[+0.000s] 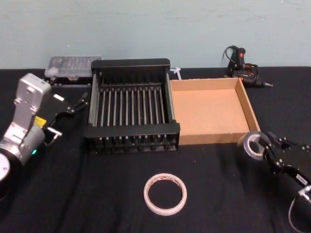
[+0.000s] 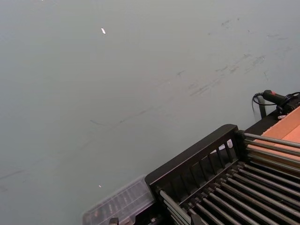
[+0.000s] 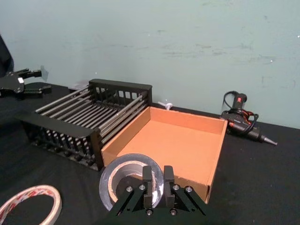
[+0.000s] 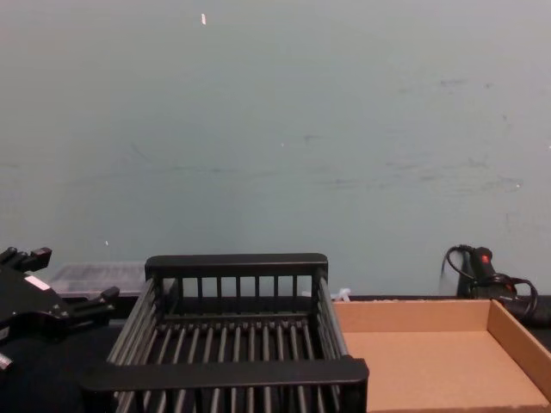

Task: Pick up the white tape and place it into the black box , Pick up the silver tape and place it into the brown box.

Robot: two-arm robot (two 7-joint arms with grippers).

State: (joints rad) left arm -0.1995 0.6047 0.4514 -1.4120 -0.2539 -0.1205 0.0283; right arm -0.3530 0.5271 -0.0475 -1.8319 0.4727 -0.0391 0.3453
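Observation:
The white tape [image 1: 165, 194] lies flat on the black table in front of the black box [image 1: 131, 73]; it also appears as white tape [image 3: 33, 202] in the right wrist view. My right gripper [image 1: 265, 147] is shut on the rim of the silver tape [image 1: 252, 144], holding it upright just outside the front right corner of the brown box [image 1: 245, 99]. From the wrist, the silver tape [image 3: 123, 174] sits between the right gripper's [image 3: 158, 182] fingers, close to the brown box [image 3: 140, 129]. My left gripper [image 1: 69, 115] hangs open to the left of the black box, holding nothing.
A glue gun [image 1: 243, 68] with its cable lies at the back right behind the brown box. A clear plastic case [image 1: 73, 65] sits behind the black box's left corner. The two boxes stand side by side, touching.

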